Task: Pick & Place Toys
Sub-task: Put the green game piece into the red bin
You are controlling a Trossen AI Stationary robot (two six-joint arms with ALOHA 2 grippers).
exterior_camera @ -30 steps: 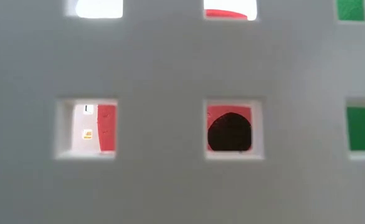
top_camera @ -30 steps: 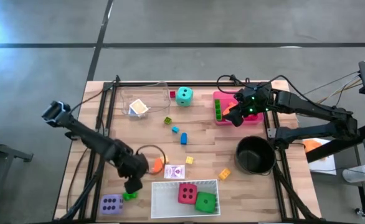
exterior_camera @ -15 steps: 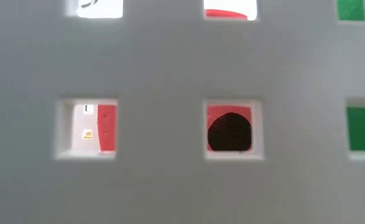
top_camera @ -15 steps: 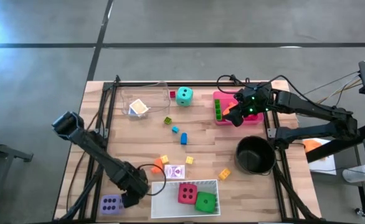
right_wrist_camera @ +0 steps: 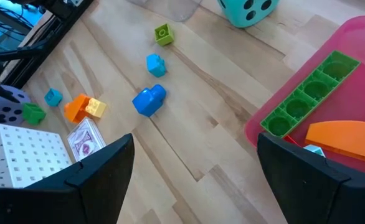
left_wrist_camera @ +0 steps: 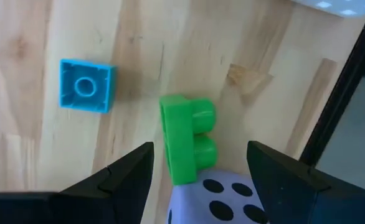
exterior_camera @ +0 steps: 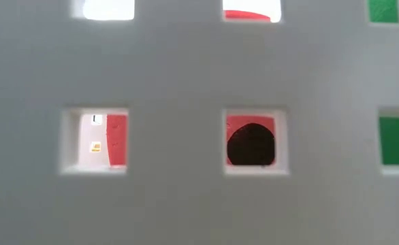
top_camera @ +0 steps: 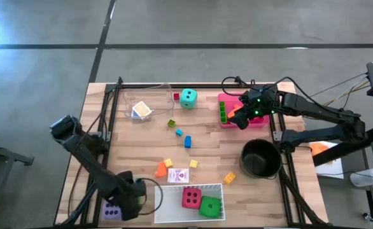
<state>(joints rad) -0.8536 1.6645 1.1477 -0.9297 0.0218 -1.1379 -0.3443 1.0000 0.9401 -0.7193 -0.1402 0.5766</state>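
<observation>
Since before, our open left gripper (left_wrist_camera: 198, 180) swung down over the green block (left_wrist_camera: 185, 144); we should have straddled it squarely beside the purple die (left_wrist_camera: 217, 199).

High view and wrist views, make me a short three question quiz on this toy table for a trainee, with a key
1. True or false: the red die and green die lie in the white tray.
2. Which die does the left gripper hover over? A teal, B purple, C red.
3. What colour is the long block in the pink tray below the right gripper?

Key: 1 true. 2 B, the purple die, beside a green block; fingers open. 3 green, the long block.
</observation>
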